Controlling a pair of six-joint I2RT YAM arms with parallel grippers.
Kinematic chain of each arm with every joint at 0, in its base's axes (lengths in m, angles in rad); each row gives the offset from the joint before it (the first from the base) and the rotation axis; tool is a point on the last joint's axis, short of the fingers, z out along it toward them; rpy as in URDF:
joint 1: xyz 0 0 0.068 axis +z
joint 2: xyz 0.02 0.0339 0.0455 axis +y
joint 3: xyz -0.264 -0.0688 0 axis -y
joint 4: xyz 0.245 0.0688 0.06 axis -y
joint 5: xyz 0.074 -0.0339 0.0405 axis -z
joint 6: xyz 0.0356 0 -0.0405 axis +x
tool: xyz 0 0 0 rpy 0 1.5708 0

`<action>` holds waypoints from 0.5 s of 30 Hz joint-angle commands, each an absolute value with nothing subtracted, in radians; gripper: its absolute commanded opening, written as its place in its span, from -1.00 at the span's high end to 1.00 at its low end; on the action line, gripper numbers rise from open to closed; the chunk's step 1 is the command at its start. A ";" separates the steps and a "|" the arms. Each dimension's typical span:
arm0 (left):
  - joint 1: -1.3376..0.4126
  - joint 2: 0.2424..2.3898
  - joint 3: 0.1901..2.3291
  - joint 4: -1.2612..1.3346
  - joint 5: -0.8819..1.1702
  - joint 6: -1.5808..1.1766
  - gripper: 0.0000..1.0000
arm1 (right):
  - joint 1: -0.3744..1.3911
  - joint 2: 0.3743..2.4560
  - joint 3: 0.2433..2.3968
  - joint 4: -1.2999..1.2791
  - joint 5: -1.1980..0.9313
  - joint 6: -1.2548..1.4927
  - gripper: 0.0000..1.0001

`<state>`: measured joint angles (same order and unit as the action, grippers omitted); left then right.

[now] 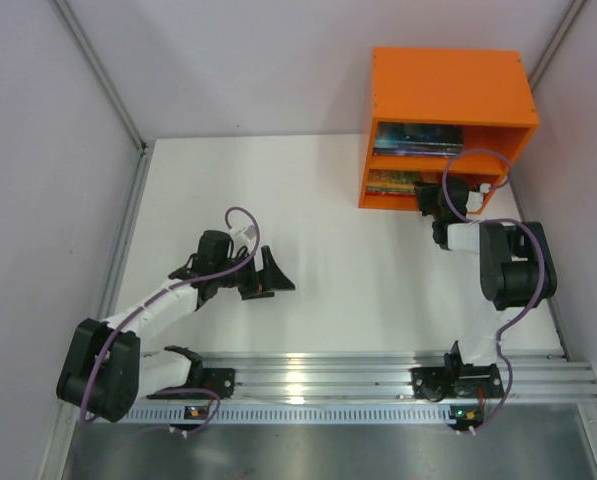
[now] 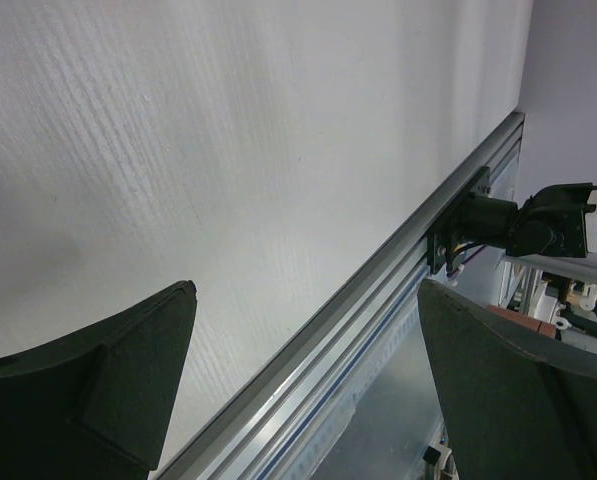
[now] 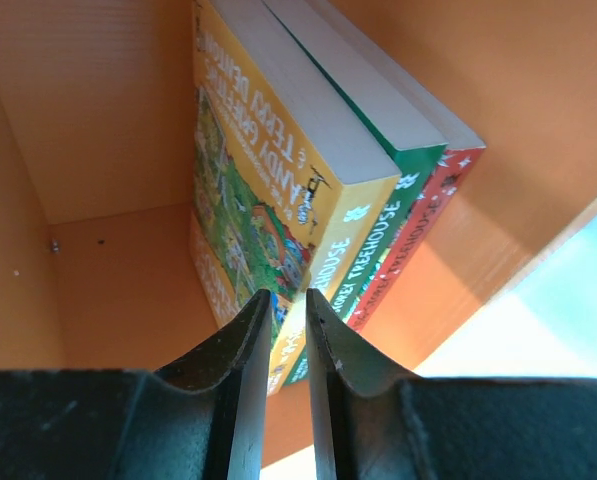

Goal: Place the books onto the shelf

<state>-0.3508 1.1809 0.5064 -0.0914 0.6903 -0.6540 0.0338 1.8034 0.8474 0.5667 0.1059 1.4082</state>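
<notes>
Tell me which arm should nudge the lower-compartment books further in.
Right: the right gripper, slightly open, is at the shelf by the lower-compartment books; the left gripper hangs open over the table, far off.

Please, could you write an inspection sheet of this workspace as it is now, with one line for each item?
Surface: flat white table top; no book lies on it.
Job's things: bright orange wooden shelf at the far right. Stack of dark blue and teal paperbacks in the upper compartment. Yellow-green paperback, green paperback and red paperback together in the lower one.
Clutter: nothing seen.
Grippers: left gripper has its fingers wide apart, empty, above the table. Right gripper has its fingers slightly open, at the lower compartment just in front of the three books.
Cables: purple cable loops on the left arm; a second purple cable loops before the shelf.
Surroundings: pale walls; aluminium rail at the near edge.
</notes>
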 commanded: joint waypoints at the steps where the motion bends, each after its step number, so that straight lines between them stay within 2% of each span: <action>1: -0.357 1.183 0.542 -0.066 0.689 -0.637 -0.93 | 0.023 1.804 0.896 0.551 0.104 1.388 0.59; 15: -0.359 1.183 0.540 -0.066 0.689 -0.638 -0.93 | 0.021 1.830 0.917 0.546 0.091 1.388 0.60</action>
<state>-0.3546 1.1831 0.5068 -0.0910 0.6899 -0.6540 0.0303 1.8118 0.8661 0.5301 0.0990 1.4059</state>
